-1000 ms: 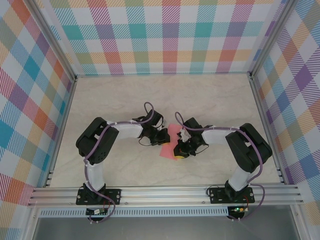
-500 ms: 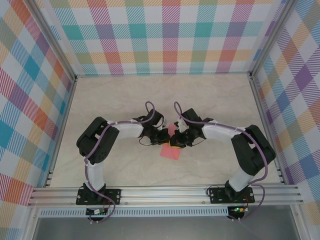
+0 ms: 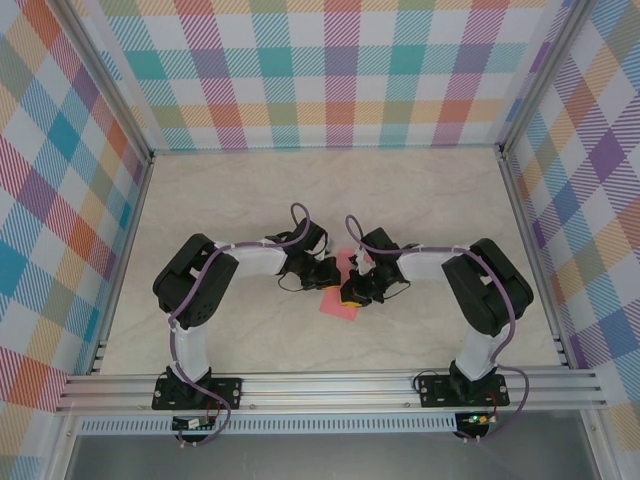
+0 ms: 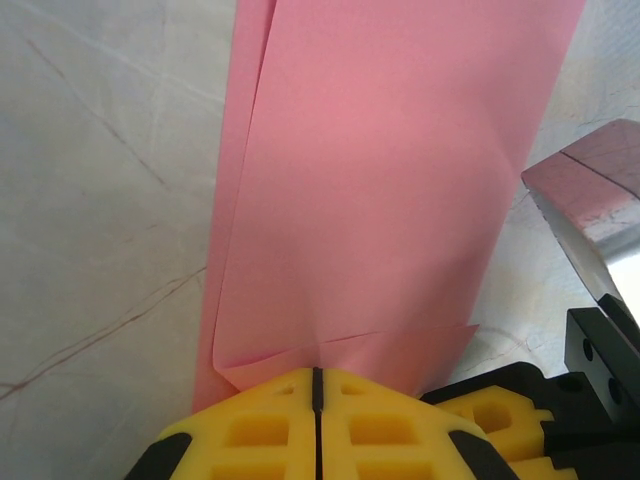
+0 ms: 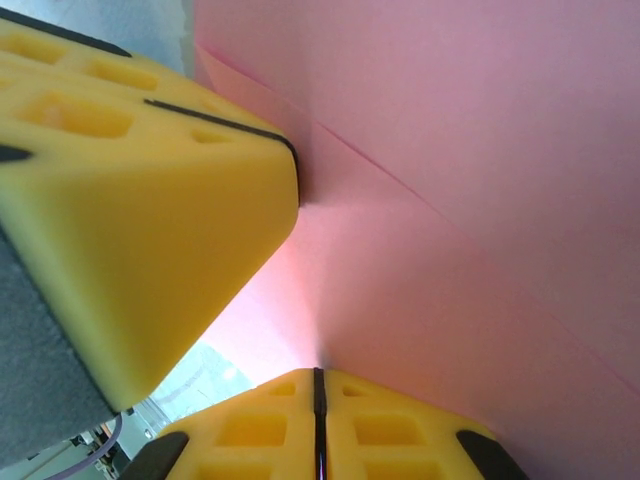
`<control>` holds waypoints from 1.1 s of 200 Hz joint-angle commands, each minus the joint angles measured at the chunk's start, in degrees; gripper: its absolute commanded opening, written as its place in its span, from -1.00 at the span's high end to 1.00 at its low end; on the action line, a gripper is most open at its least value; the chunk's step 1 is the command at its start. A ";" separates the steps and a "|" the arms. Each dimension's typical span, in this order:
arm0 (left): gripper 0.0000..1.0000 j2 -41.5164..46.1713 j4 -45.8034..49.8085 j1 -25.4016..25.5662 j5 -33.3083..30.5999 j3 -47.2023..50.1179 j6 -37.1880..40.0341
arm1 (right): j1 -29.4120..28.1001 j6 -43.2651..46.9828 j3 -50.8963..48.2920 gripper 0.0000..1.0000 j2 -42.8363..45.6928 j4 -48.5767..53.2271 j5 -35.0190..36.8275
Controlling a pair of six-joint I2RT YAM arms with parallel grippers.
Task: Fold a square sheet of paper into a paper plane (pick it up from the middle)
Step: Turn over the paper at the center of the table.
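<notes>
The salmon-pink sheet of paper [image 3: 340, 304] lies on the table, folded into a long strip with layered edges [image 4: 380, 170]. A small flap is turned over by the left gripper's fingertips. My left gripper [image 3: 329, 272] is shut, and its yellow fingertips [image 4: 316, 374] press down on the paper's left edge, about midway along. My right gripper [image 3: 352, 291] comes in from the right. Its jaws [image 5: 318, 372] are closed at the paper's edge, where a soft crease rises from their seam and the sheet lifts slightly off the table. The left gripper's yellow pad [image 5: 150, 200] rests on the paper close beside it.
The marble-look tabletop [image 3: 250, 200] is bounded by checked walls and an aluminium rail [image 3: 330, 385] at the near edge. Both arms are bent inward, and their wrists nearly touch at the table's centre.
The right gripper has moved up and left along the paper, from its lower right part to close beside the left gripper. The left arm has stayed put.
</notes>
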State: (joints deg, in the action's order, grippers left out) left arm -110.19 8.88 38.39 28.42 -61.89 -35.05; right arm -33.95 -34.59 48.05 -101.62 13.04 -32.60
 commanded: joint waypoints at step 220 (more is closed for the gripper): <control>0.87 -2.59 4.52 0.10 -2.98 -0.24 0.81 | -0.10 3.17 -10.18 0.73 12.01 8.07 1.62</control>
State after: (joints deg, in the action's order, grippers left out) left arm -110.30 9.08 38.39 28.45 -62.08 -35.07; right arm -34.02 -31.68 38.79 -92.71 17.10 -33.19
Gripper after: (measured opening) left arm 0.065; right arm 0.121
